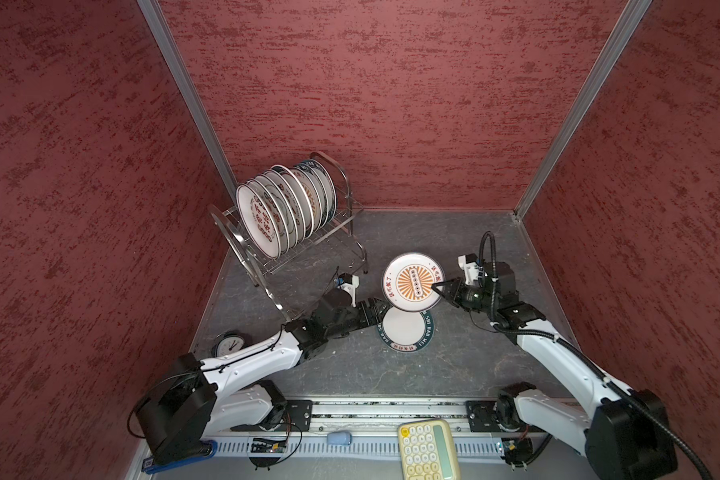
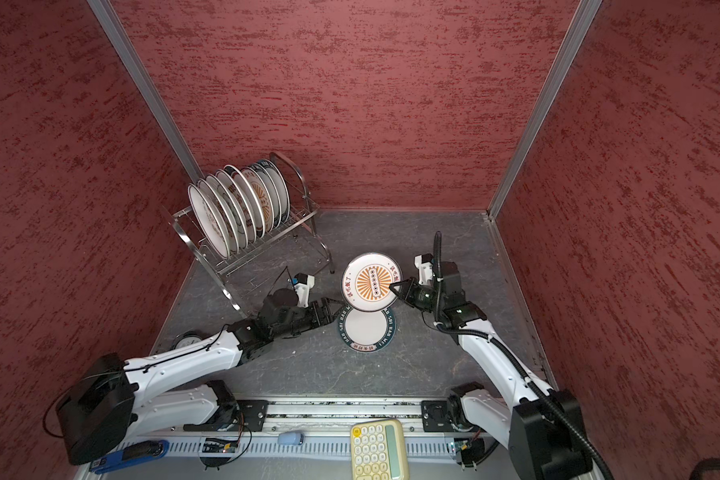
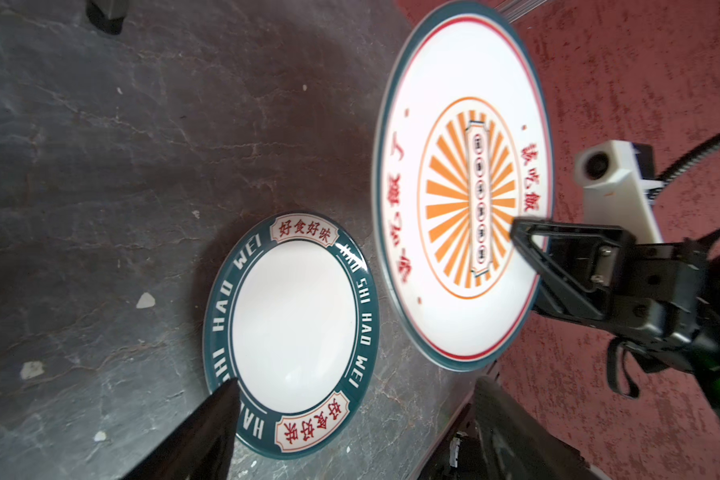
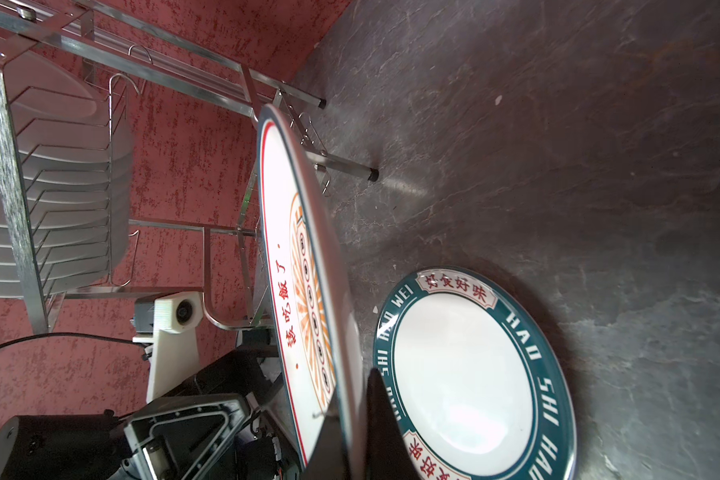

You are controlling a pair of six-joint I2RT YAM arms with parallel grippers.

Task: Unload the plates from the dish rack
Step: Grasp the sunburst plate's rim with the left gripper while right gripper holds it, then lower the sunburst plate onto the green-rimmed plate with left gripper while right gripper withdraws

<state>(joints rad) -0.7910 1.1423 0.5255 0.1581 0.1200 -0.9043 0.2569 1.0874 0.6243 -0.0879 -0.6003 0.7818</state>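
Cream calculator (image 1: pixel 429 451) is nearest, on the front rail (image 1: pixel 371 409), well apart from the dish rack (image 1: pixel 308 249). A small round clock (image 1: pixel 230 343) sits on the table (image 1: pixel 454 374) near the rack's near end, half hidden by my left arm.

My left gripper (image 1: pixel 381 309) is held well above the table, nearer than the rack and to its right. Its fingers (image 3: pixel 219 424) are spread wide and grip nothing. One fingertip overlaps the rim of the teal-rimmed plate (image 1: pixel 406 330) in the left wrist view; I can't tell if it touches. That plate lies flat, face up, on the table, right of the rack and nearer than it.

Just past it is the sunburst plate (image 1: pixel 412 282), off the table and tilted, face toward the top views. It is right of the rack's near-right leg and apart from it. My right gripper (image 1: pixel 435 286) pinches its rim on the side away from the rack, one finger on the face, one behind. In both top views this plate overlaps the teal-rimmed plate's far edge, but the wrist views show a gap between them.

The rack stands far left, by the red wall (image 1: pixel 391 104). A row of plates (image 1: pixel 283 208) stands upright in its top tier, packed close, count unclear. The front one has red characters.
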